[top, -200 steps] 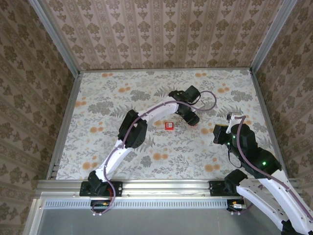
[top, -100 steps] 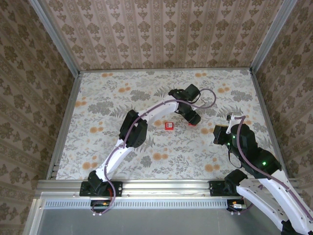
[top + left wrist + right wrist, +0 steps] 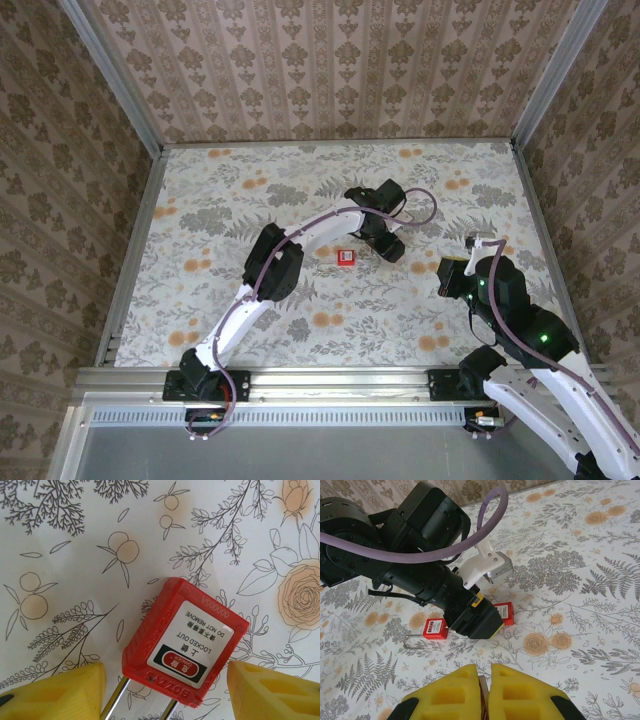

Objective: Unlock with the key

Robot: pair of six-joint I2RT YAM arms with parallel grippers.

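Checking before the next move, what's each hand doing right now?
Left hand: open around the red padlock.
Right hand: closed on what looks like the key.

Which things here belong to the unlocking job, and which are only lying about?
For the job: red plastic padlock between the fingers of the open left gripper; thin metal key, barely visible, pinched in the shut right gripper.
Lying about: second red plastic padlock, apart on the floral tablecloth.

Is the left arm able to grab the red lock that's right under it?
Probably yes. The left hand hangs open over the red lock, with its yellow fingers on either side and only bare table in the gaps. It looks like it just needs to lower and close.
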